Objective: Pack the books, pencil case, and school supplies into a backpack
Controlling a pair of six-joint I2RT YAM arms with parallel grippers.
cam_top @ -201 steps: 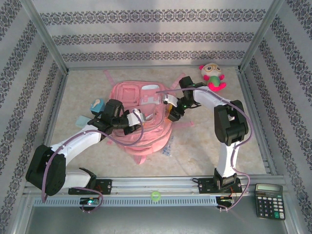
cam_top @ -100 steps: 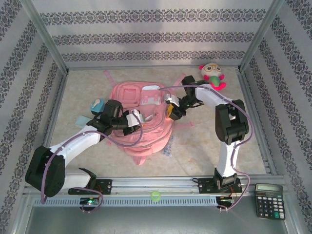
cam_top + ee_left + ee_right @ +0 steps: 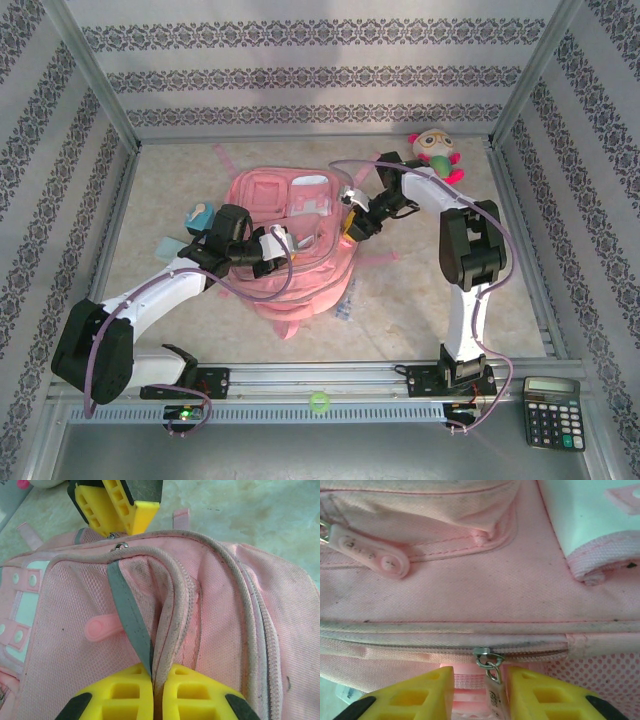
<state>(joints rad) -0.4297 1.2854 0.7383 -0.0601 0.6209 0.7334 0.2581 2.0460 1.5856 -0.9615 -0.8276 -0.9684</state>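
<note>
The pink backpack [image 3: 290, 250] lies flat in the middle of the table. My left gripper [image 3: 281, 243] is shut on its zip-edge piping and a grey strip [image 3: 127, 611], pinched between the yellow fingers [image 3: 117, 695]. My right gripper [image 3: 351, 227] is at the backpack's right side. Its fingers [image 3: 540, 695] have a gap filled by the zipper pull [image 3: 492, 692] and a pink ribbed strap. The right gripper [image 3: 120, 507] also appears beyond the zip slider [image 3: 119, 546]. School supplies: a teal-and-white piece [image 3: 200, 213] and a clear packet [image 3: 343, 309] lie beside the backpack. Books and pencil case are out of view.
A pink-and-green plush toy [image 3: 436, 155] lies at the back right. A black calculator [image 3: 552, 412] sits off the table's front right corner, a small green ball [image 3: 318, 402] on the front rail. Patterned walls and metal posts close in the table.
The right gripper's jaws have narrowed around the zipper pull, and its wrist has shifted slightly toward the far side. The left gripper holds the same pinch.
</note>
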